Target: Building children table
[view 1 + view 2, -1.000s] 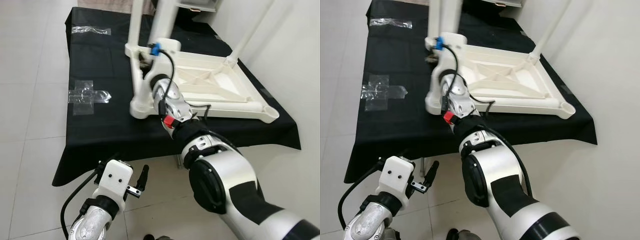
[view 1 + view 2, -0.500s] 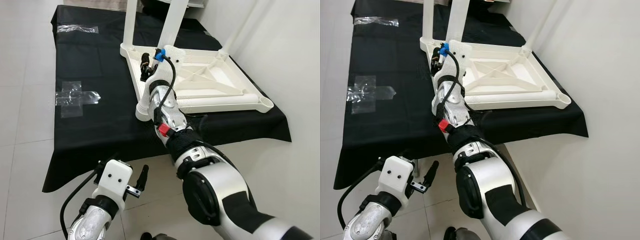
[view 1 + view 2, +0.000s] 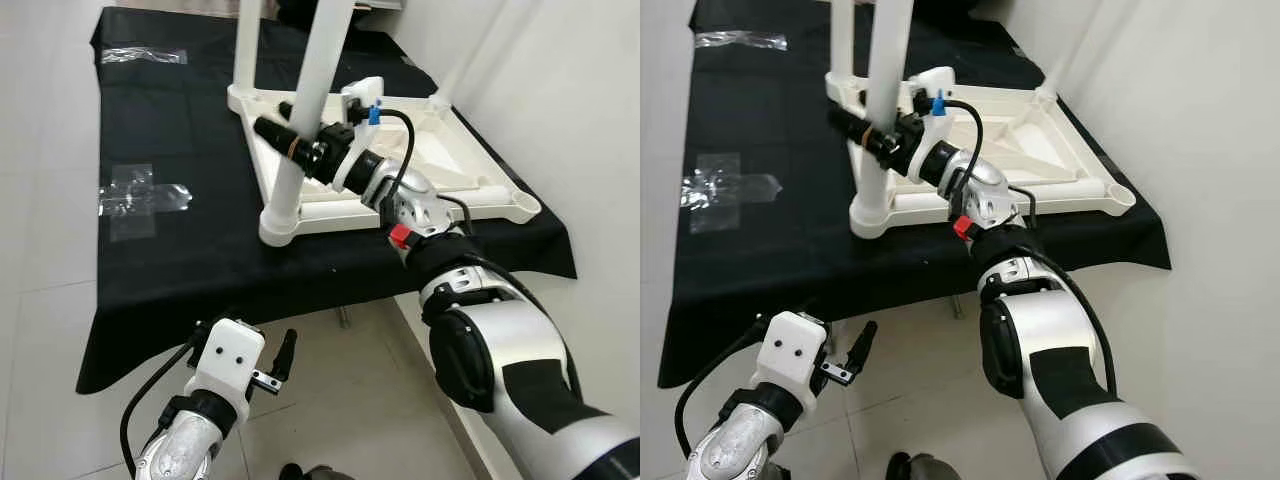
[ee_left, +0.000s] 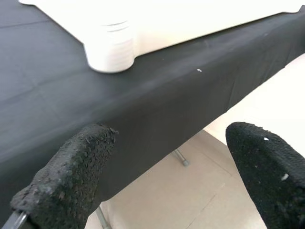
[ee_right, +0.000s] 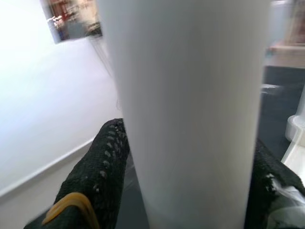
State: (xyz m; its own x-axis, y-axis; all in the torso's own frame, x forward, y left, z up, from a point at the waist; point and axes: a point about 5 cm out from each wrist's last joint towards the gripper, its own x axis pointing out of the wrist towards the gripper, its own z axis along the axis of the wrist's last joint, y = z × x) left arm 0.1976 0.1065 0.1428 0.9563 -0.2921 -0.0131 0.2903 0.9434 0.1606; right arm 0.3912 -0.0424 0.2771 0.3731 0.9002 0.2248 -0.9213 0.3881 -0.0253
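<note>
A white children's table (image 3: 470, 190) lies upside down on a black-clothed table (image 3: 170, 250), its legs pointing up. My right gripper (image 3: 272, 130) reaches in from the right and is shut on the near leg (image 3: 312, 80), about halfway up. That leg stands in the near corner socket (image 3: 278, 225). In the right wrist view the leg (image 5: 190, 109) sits between both black fingers (image 5: 100, 176). A second leg (image 3: 245, 50) rises just behind. My left gripper (image 3: 275, 365) hangs low in front of the table edge, open and holding nothing, with its fingers (image 4: 71, 176) spread wide.
The near right corner socket (image 3: 525, 208) of the white table has no leg in it. Clear tape (image 3: 140, 195) is stuck on the cloth to the left. A white wall (image 3: 590, 120) runs close along the right side. Tiled floor (image 3: 40, 300) lies left and in front.
The camera view has shifted. My right gripper was already at the near leg and has turned around it, at about the same height. The left arm has not moved.
</note>
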